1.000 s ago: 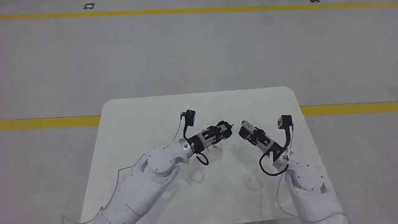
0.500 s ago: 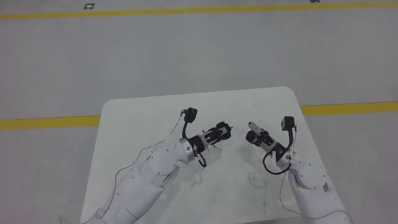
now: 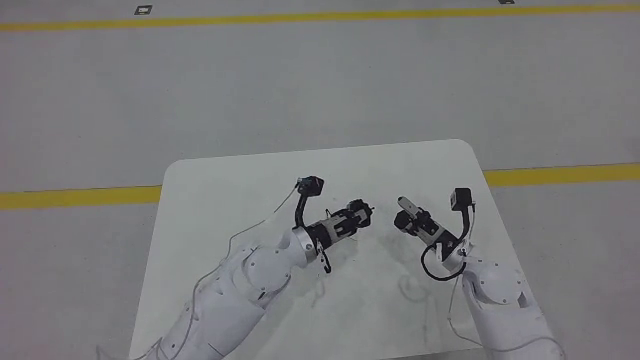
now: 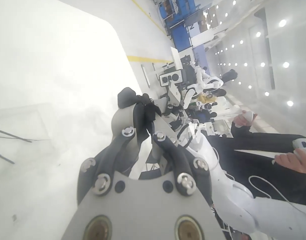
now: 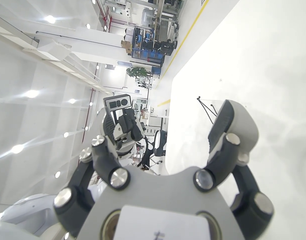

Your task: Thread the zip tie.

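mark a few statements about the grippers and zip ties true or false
1. The right gripper is open. True.
2. The left gripper is wide open. False: its fingers are shut.
3. Loose zip ties lie on the table. True.
4. The two grippers touch each other. False: the top view shows a gap between them.

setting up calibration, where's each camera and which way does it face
Top: above the arms, facing down on the table; left arm and right arm show.
Left wrist: behind the shut left gripper, looking toward the right arm.
Right wrist: behind the open right gripper, facing the left arm.
Shared: both wrist views catch zip ties on the table.
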Controlling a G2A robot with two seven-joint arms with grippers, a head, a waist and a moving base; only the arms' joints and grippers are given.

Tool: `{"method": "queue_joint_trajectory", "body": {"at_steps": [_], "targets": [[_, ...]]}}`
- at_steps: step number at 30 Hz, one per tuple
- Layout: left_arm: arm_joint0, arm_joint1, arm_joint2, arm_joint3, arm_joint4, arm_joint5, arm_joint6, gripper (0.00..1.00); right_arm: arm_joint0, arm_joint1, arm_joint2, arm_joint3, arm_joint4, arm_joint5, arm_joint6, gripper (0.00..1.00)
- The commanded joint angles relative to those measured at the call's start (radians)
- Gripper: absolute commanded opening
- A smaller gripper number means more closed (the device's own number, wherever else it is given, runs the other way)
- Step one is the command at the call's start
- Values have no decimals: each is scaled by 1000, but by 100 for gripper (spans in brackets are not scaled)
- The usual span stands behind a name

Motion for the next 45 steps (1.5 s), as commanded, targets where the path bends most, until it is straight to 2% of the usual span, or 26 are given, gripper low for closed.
{"method": "queue_joint_trajectory", "body": {"at_steps": [1, 3, 7, 11, 14, 16, 18, 21, 27, 29, 32, 38, 41, 45], "targets": [[6, 4, -11, -7, 23, 14, 10, 0, 7, 2, -19, -1, -32, 17, 30, 100], [16, 13, -38, -20, 34, 19, 1, 0, 25, 6, -29, 5, -86, 24, 43, 100], [69, 40, -123, -90, 51, 30, -20, 0, 66, 9, -66, 9, -152, 43, 65, 100], [150, 67, -215, -186, 55, 43, -48, 0, 115, 11, -113, 3, -248, 50, 65, 100], [203, 82, -266, -239, 55, 53, -65, 0, 147, 14, -145, -5, -324, 48, 72, 100], [232, 88, -291, -263, 38, 50, -74, 0, 163, 15, -167, -10, -366, 45, 81, 100], [261, 94, -319, -282, -16, 32, -88, 0, 180, 16, -188, -13, -414, 47, 86, 100], [274, 100, -340, -287, -64, 11, -138, 0, 191, 19, -210, -17, -460, 41, 116, 100], [274, 100, -340, -287, -64, 11, -138, 0, 191, 19, -210, -17, -460, 41, 116, 100], [279, 100, -351, -284, -96, 7, -115, 0, 191, 19, -210, -17, -460, 41, 116, 100], [307, 110, -419, -297, -133, -2, -105, 0, 191, 19, -210, -17, -460, 41, 116, 100], [394, 134, -573, -343, -192, -18, -126, 0, 191, 19, -210, -17, -460, 41, 116, 100], [420, 139, -611, -347, -223, -24, -125, 0, 191, 19, -210, -17, -460, 41, 116, 100], [429, 142, -618, -349, -221, -30, -140, 0, 191, 19, -210, -17, -460, 41, 116, 100]]}}
